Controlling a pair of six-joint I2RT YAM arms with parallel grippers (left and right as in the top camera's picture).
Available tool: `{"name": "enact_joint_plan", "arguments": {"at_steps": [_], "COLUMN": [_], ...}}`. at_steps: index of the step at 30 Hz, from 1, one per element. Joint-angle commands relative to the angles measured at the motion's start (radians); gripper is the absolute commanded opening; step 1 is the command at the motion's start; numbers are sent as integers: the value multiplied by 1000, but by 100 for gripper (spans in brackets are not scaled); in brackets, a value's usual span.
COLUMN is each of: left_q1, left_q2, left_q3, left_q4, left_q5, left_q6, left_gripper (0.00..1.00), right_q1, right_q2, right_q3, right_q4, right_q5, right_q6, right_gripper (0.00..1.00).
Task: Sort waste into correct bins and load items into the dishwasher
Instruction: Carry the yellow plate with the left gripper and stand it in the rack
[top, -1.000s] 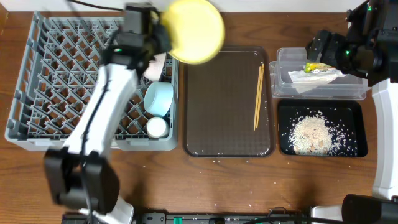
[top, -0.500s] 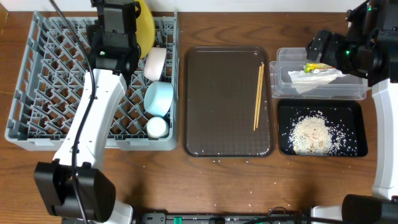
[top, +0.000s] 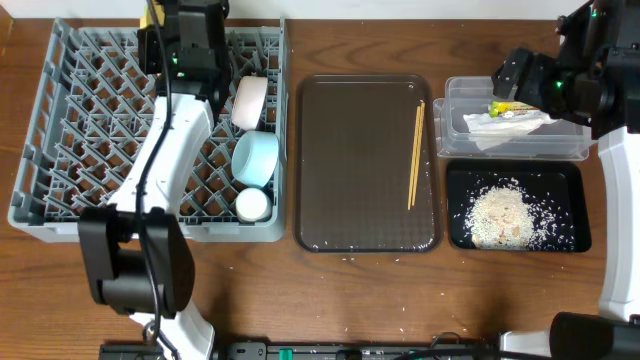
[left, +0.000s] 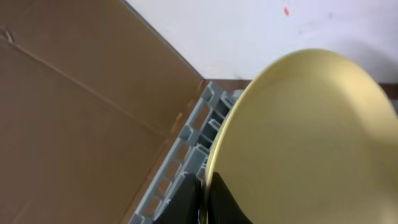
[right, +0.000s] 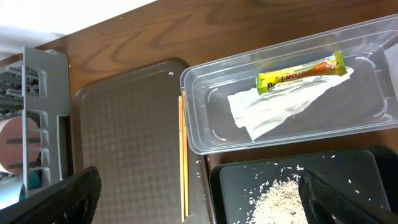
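The plate (left: 305, 143) has swung from above the tray (top: 360, 170) to the rack's (top: 60, 150) back edge, left hand (left: 205, 202) clamped on its rim; slotting comes next. The right hand (right: 199, 196) hangs open, empty.

Our left arm (top: 165, 160) is made of smooth white tube links joined by black joints. It has a bulky black elbow joint toward the desk's near edge, a thin black cable (top: 146, 172) along its side, and a green light (top: 176, 60) on the black wrist. Our right arm (top: 620, 215) matches it, with a white link, black wrist blocks and a green light (top: 557, 86). Its fingers (right: 59, 198) are matte black.
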Motion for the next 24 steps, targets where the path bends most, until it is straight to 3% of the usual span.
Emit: {"name": "enact_joint_plan", "arguments": {"at_steps": [1, 18, 21, 24], "left_q1": [5, -9, -9, -9], "left_q2": [23, 99, 99, 99], "left_q3": [-1, -1, -1, -1], "left_q4": [13, 48, 84, 99], "left_q5": [-43, 22, 22, 31], "left_q6": [50, 49, 49, 48], "left_gripper": [7, 9, 17, 33], "right_q1": [-5, -5, -5, -5], "right_q2": [1, 1, 1, 1], "right_q3": [10, 10, 10, 10], "right_q4": [-1, -1, -1, -1], "right_q5": [5, 5, 5, 5], "right_q6": [10, 10, 10, 10], "right_gripper": [99, 99, 99, 99]}}
